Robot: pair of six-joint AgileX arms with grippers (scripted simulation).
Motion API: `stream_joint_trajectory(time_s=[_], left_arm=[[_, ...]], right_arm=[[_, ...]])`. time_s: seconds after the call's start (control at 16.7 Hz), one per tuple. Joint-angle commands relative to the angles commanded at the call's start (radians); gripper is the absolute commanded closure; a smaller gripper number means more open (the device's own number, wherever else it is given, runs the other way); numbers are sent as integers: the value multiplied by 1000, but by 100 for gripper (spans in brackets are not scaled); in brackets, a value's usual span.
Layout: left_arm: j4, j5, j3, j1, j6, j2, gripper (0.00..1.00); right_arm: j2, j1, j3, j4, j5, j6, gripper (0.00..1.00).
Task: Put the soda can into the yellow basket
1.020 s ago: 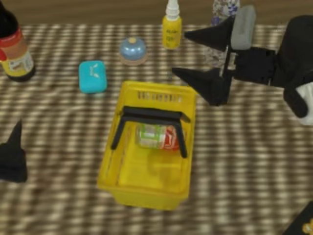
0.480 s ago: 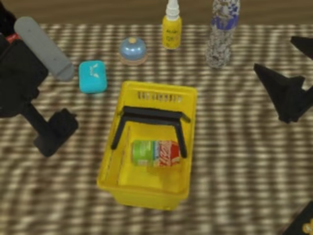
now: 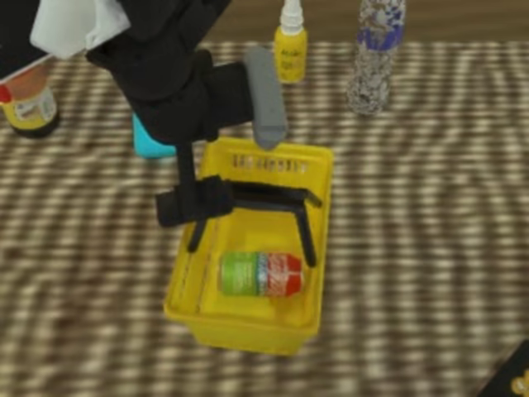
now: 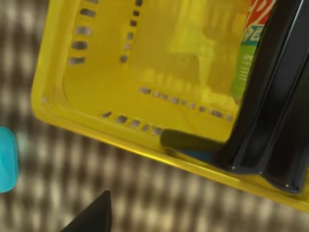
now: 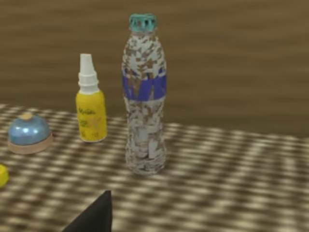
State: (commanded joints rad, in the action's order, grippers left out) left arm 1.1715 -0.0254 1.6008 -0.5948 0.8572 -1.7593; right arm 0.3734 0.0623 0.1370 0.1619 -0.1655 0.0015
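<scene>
The soda can [image 3: 260, 275] lies on its side inside the yellow basket [image 3: 248, 331], toward the basket's near end, its green half to the left and its red half to the right. The black handle [image 3: 264, 197] stands across the basket's far part. My left gripper [image 3: 198, 203] hangs open over the basket's far left corner beside the handle, holding nothing. In the left wrist view the basket [image 4: 96, 82], the handle [image 4: 275, 121] and a strip of the can [image 4: 248, 53] show. My right gripper [image 5: 145, 224] is out of the top view; its one visible fingertip [image 5: 96, 215] holds nothing.
Along the far edge stand a dark sauce bottle [image 3: 29, 99], a yellow white-capped bottle [image 3: 290, 45] and a clear patterned bottle [image 3: 376, 58]. A teal box [image 3: 149, 147] is partly hidden by my left arm. A blue bell [image 5: 29, 134] shows in the right wrist view. A dark object [image 3: 512, 376] sits at the near right corner.
My left arm has swung in from the left to above the basket's far left corner. The right arm has drawn back out of the top view. The can rolled toward the basket's near end.
</scene>
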Motion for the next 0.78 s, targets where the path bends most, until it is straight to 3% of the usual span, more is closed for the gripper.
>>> stream_joint_trajectory(time_s=[0.18, 0.36, 0.78], left_arm=[[115, 11, 165, -55, 83, -185, 0], [187, 20, 270, -89, 136, -301, 0], [206, 23, 298, -94, 150, -333, 0]], right_arm=[[-213, -29, -83, -95, 96, -1, 0], [-340, -47, -127, -149, 152, -1, 0], [-373, -52, -137, -162, 165, -1, 0]])
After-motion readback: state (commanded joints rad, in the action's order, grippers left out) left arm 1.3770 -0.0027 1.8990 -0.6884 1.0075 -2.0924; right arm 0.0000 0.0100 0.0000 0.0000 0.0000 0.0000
